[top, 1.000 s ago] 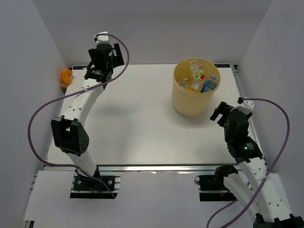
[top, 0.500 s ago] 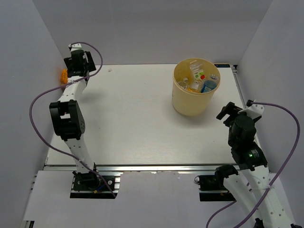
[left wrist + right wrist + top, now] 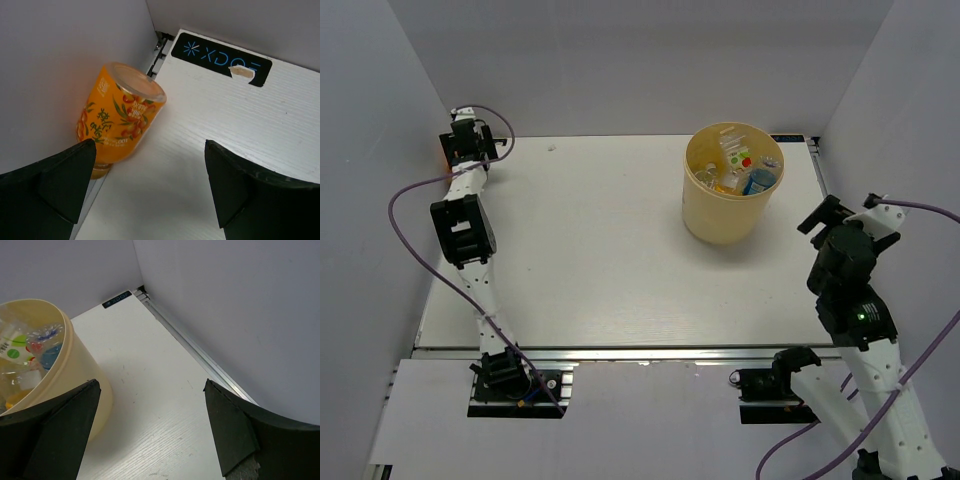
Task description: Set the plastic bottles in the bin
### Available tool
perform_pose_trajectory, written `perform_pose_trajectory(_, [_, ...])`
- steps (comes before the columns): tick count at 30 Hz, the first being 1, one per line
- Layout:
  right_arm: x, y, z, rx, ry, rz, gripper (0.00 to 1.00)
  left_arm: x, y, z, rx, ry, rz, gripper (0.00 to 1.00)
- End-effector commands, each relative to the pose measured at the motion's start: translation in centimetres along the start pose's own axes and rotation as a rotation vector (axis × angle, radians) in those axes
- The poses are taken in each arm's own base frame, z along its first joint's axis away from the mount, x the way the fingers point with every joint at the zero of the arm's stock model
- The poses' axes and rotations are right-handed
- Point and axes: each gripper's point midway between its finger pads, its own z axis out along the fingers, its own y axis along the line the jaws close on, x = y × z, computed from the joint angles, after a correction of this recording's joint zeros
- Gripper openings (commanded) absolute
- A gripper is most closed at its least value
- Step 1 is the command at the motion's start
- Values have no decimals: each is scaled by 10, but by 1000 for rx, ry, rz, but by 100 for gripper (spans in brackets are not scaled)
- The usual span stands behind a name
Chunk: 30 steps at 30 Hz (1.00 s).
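The yellow-orange bin stands at the far right of the table with several plastic bottles inside. It also shows in the right wrist view, with clear labelled bottles in it. An orange bottle lies tilted against the left wall in the far left corner; only a sliver of it shows from above. My left gripper is open and empty, its left finger just short of that bottle. My right gripper is open and empty, to the right of the bin.
White walls close in the table on the left, back and right. A black XDOF label with a bit of tape marks the far left corner. A metal rail runs along the table's right edge.
My left arm has swung left into the far left corner, up to the orange bottle. My right arm has drawn back to the right, away from the bin.
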Motion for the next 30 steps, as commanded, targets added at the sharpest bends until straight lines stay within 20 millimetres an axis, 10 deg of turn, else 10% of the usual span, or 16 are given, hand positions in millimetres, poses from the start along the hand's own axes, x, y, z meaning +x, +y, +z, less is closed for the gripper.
perform_pose_trajectory(1, [-11, 3, 6, 33, 2, -7, 89, -46, 26, 2, -33, -117, 9, 98])
perform_pose_trajectory(19, [-23, 21, 7, -15, 24, 72, 89, 15, 45, 62, -94, -114, -83, 98])
perform_pose_trajectory(25, [-24, 26, 10, -30, 13, 82, 89, 5, 40, 55, -66, -108, -100, 37])
perform_pose_trajectory(30, [-29, 21, 7, -26, -17, 86, 89, -2, 50, 38, -112, -92, -87, 6])
